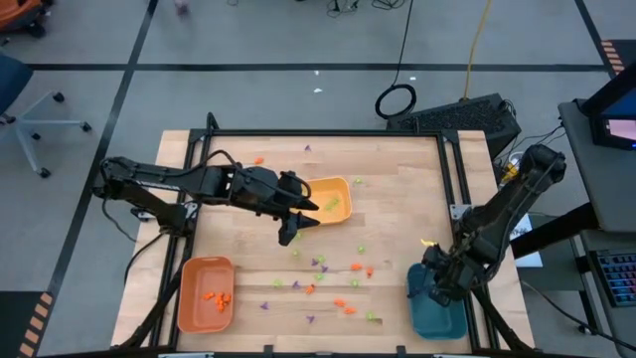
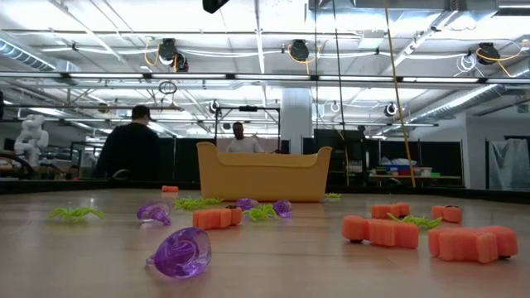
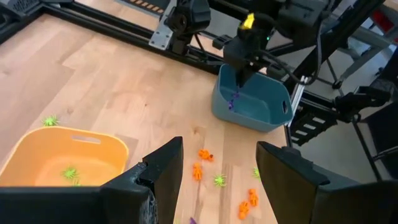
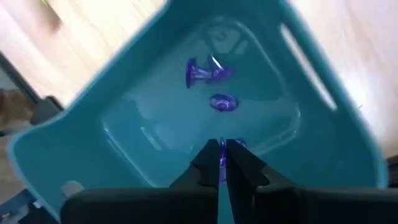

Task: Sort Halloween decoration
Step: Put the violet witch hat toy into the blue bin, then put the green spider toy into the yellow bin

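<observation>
left arm: my left gripper (image 1: 294, 231) hangs over the counter (image 1: 397, 169) just beside the yellow tray (image 1: 333, 199), jaws apart, nothing between them
right arm: my right gripper (image 4: 222, 160) sits low inside the teal tray (image 4: 323, 143), jaws closed on a purple piece (image 4: 222, 159)
Halloween decoration: loose pieces (image 1: 328, 283) spread mid-counter between the three trays, orange, green, purple mixed
orange tray: (image 1: 189, 298) at the left near corner, I count about four orange pieces in it
yellow tray: two green spiders (image 3: 69, 173) that I can see
teal tray: two purple pieces (image 4: 208, 71) lying on the floor, plus the one gripped
in the way: nothing between my left jaws and the loose pile
room: two people (image 2: 132, 149) beyond the counter in the low view
</observation>
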`<state>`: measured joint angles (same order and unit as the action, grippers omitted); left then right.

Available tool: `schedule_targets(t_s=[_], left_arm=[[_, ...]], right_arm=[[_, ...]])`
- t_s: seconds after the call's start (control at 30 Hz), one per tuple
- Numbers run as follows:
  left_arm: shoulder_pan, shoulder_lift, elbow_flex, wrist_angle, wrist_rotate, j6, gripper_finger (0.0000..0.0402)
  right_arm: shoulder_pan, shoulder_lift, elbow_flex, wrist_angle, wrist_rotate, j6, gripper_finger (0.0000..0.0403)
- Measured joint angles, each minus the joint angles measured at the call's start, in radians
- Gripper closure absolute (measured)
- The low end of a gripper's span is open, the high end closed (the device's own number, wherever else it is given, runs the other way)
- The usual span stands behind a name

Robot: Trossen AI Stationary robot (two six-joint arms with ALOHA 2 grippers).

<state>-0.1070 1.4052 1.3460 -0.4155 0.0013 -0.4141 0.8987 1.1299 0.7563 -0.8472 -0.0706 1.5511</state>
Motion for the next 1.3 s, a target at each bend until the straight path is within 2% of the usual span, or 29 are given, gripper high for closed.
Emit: schedule_targets(t_s=[0.23, 0.6, 0.8, 0.9, 1.07, 1.3], left_arm=[[0.000, 0.000, 0.000, 0.000, 0.002, 0.000, 0.0194], [0.002, 0.000, 0.000, -0.009, 0.002, 0.003, 0.0194], [0.003, 0.000, 0.000, -0.126, 0.001, -0.045, 0.0194], [0.003, 0.000, 0.000, -0.209, -0.018, -0.142, 0.0194], [0.002, 0.000, 0.000, -0.268, -0.038, -0.229, 0.0194], [0.039, 0.000, 0.000, -0.274, -0.098, -0.267, 0.0194]], right_arm=[[0.077, 0.050, -0.006, 0.067, 0.080, 0.070, 0.0397], [0.105, 0.049, 0.005, 0.091, 0.097, 0.162, 0.0281], [0.103, -0.008, 0.066, 0.074, 0.097, 0.176, 0.0256], [0.087, -0.059, 0.125, -0.002, 0.094, 0.215, 0.0257], [0.008, -0.123, 0.258, -0.272, 0.133, 0.247, 0.0265], [-0.221, -0.175, 0.406, -0.486, 0.405, 0.021, 0.0269]])
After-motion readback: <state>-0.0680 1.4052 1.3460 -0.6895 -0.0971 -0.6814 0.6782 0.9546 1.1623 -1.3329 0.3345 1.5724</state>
